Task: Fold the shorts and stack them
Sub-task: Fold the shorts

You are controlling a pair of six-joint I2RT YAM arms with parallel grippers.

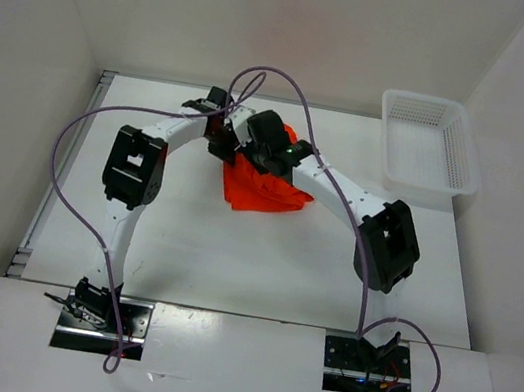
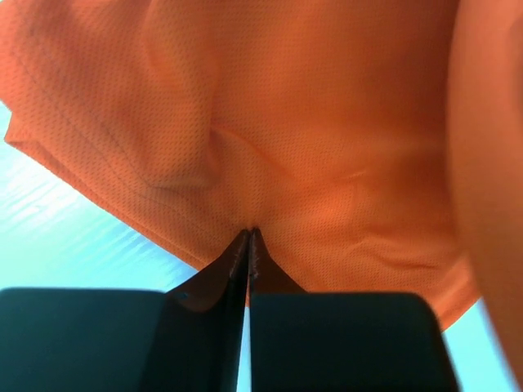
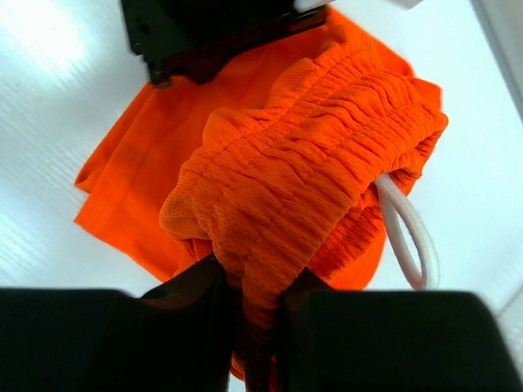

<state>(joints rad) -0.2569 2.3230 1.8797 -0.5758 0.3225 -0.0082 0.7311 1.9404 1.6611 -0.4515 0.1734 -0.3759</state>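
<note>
The orange-red shorts (image 1: 261, 189) lie bunched on the white table at the back centre, between both arms. My left gripper (image 1: 219, 138) is at their left edge; in the left wrist view its jaws (image 2: 249, 237) are pressed together on a thin edge of the cloth (image 2: 310, 147). My right gripper (image 1: 254, 157) is over the top of the heap; in the right wrist view it (image 3: 255, 286) is shut on the gathered elastic waistband (image 3: 310, 171), and a white drawstring loop (image 3: 409, 229) hangs at the right.
A white plastic basket (image 1: 425, 144) stands at the back right of the table. White walls close in the table on the left, back and right. Purple cables loop from both arms.
</note>
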